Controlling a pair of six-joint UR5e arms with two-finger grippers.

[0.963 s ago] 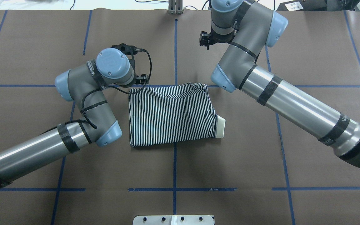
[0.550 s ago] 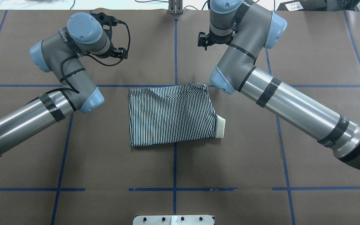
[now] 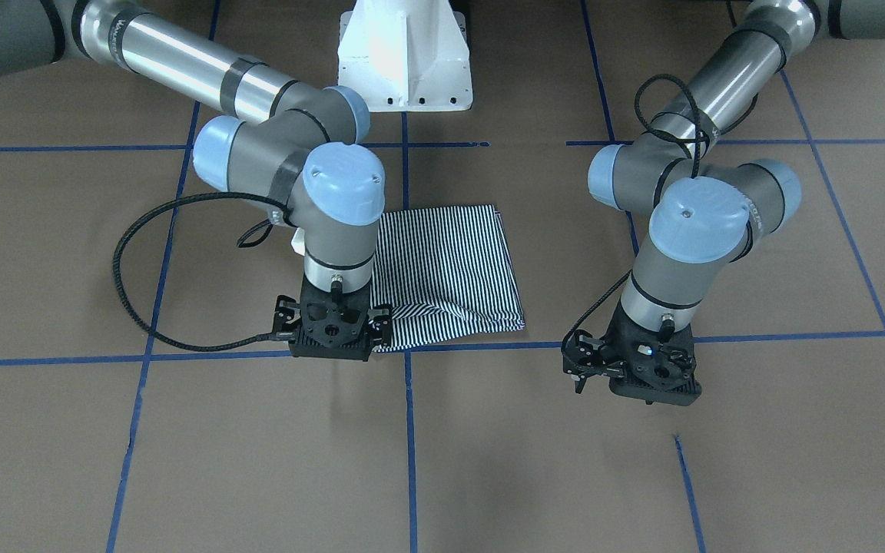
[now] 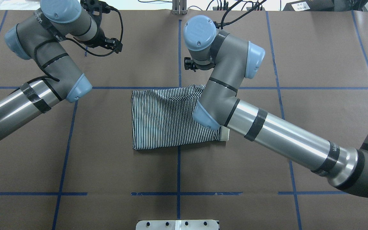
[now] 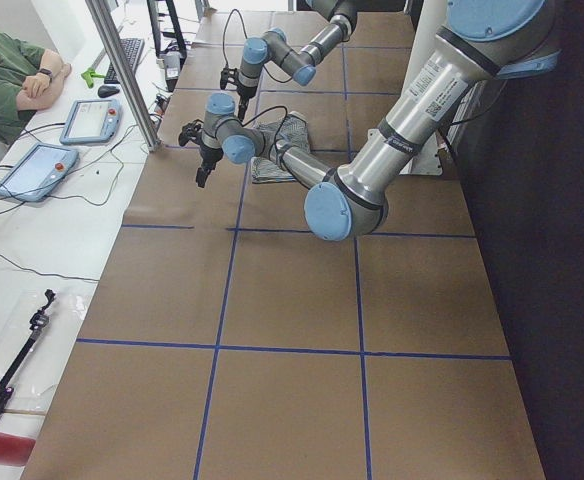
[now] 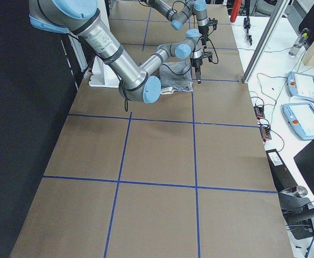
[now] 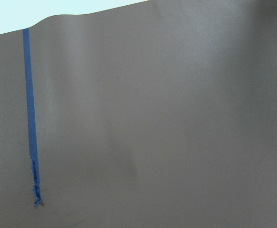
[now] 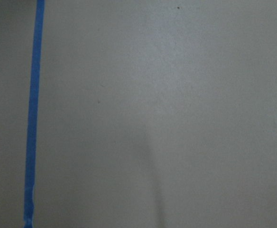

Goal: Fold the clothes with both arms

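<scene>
The striped polo shirt [image 4: 166,118] lies folded into a rectangle at the table's middle, and it also shows in the front view [image 3: 450,261]. Its cream collar [image 4: 225,134] pokes out at the right side. My right gripper [image 3: 333,338] points straight down and hovers at the shirt's far edge near the centre line; its forearm crosses over the shirt's right part. My left gripper [image 3: 646,376] points down over bare paper, well off the shirt's far left corner. Both sets of fingers are under the wrists. Both wrist views show brown paper and blue tape.
Brown paper with a blue tape grid [image 4: 178,193] covers the table. The white pedestal base [image 3: 404,54] stands at the robot's side. A metal post [image 4: 179,7] stands at the far edge. A person and teach pendants [image 5: 32,170] are beyond the far edge.
My left arm has pulled away from the shirt's far left corner to the far left of the table. My right arm has swung left over the shirt's far right edge. The shirt has not moved.
</scene>
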